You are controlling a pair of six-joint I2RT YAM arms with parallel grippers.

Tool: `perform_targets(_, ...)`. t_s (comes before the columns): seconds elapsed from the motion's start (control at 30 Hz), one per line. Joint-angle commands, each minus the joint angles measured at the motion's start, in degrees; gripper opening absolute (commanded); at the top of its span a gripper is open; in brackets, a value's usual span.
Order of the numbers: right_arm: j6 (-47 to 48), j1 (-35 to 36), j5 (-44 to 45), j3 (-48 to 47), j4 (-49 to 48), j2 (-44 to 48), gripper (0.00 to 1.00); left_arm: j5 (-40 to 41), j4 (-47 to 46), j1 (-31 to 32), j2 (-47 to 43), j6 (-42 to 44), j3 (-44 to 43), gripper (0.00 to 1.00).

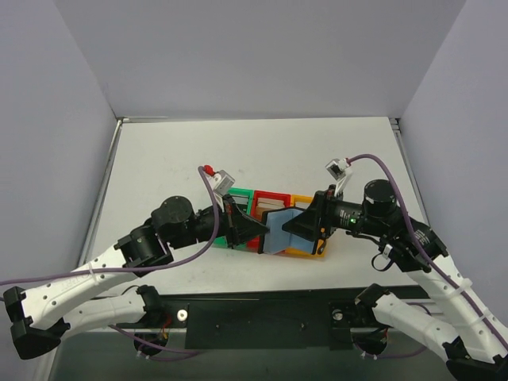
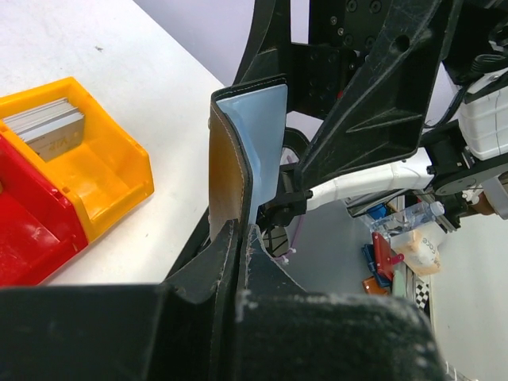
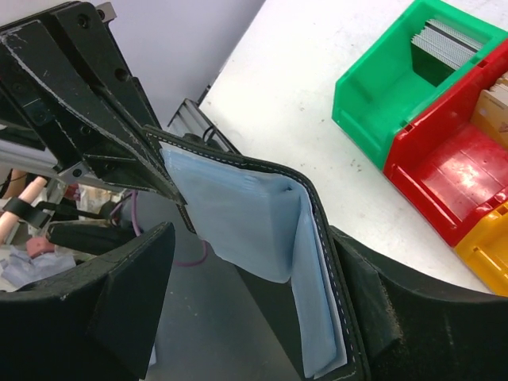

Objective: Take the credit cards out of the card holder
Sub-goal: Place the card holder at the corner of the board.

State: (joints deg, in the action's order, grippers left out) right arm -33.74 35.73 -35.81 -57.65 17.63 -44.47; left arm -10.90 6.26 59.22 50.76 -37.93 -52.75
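A folding card holder (image 1: 278,236) with a stitched black edge, pale blue lining and tan outer face hangs open above the table's front edge, between both grippers. My left gripper (image 2: 242,238) is shut on one flap (image 2: 252,135). My right gripper (image 3: 254,246) is open, with the other flap (image 3: 317,302) lying against its right finger (image 3: 373,309). In the top view the left gripper (image 1: 255,230) and the right gripper (image 1: 292,225) face each other. Stacks of credit cards stand in the bins: grey (image 3: 448,40), tan (image 3: 496,83), and grey (image 2: 44,123).
A joined row of green (image 1: 240,194), red (image 1: 270,196) and orange (image 1: 302,200) open-top bins sits just behind the grippers. It also shows in the right wrist view (image 3: 373,91) and in the left wrist view (image 2: 111,178). White walls surround the table.
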Motion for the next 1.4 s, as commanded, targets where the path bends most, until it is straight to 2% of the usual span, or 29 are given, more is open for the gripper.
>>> perform_targets(0.0,2.8,2.5,6.2,-3.7,2.1,-1.1,0.69,0.0,-4.0,0.4,0.7,-0.2,-3.0,0.00)
perform_targets(0.3,5.3,8.2,12.4,-5.6,5.3,-4.5,0.69,-2.4,-8.1,0.5,1.3,-1.4,-3.3,0.00)
perform_targets(0.6,6.0,7.3,19.1,-6.2,10.6,-4.6,0.65,-2.2,-8.0,0.4,-1.4,-1.4,-2.9,0.00)
perform_targets(0.83,6.1,5.3,19.6,-6.2,12.6,-2.3,0.65,-0.7,-6.3,0.4,-4.1,-0.8,-2.7,0.00)
perform_targets(0.93,6.5,5.0,16.1,-6.2,11.4,-1.5,0.66,-0.7,-6.3,0.4,-4.6,-0.8,-2.4,0.00)
perform_targets(1.1,5.7,4.9,12.1,-6.3,7.7,0.3,0.70,-0.6,-6.3,0.4,-4.3,-0.7,-2.4,0.00)
perform_targets(1.37,6.2,5.6,10.8,-9.0,7.2,-1.6,0.90,0.6,-2.5,0.5,-0.9,-0.2,-4.7,0.00)
